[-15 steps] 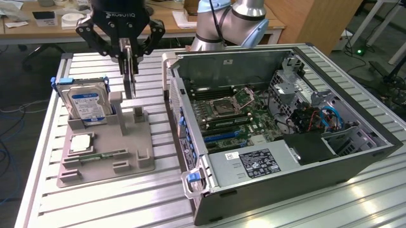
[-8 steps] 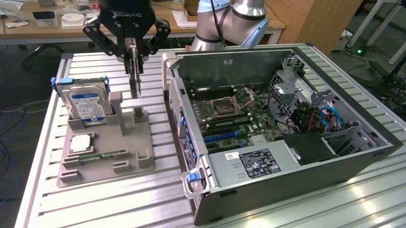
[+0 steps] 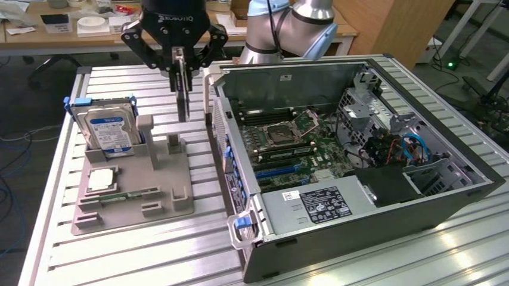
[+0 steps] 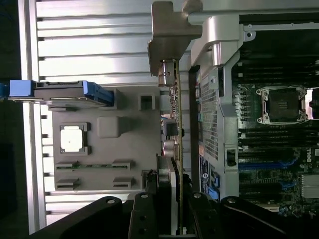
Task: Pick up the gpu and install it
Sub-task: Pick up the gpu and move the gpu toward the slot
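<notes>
One card pinched edge-on between stand and case

The gripper clamps the gpu by its top edge, so it hangs upright above the grey stand, just beside the open computer case. I'd guess it is held vertical to suit a motherboard slot. The wrist view adds the silver bracket and the card's thin edge running alongside the case wall. The exterior view shows how high it hangs over the stand.

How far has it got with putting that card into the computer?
Done: the graphics card is up in the air, clear of the grey holder. In hand: the hand grips the card edge-on, hanging between the holder and the open computer case. Left: the card is outside the case, not yet seated on the board inside.
</notes>
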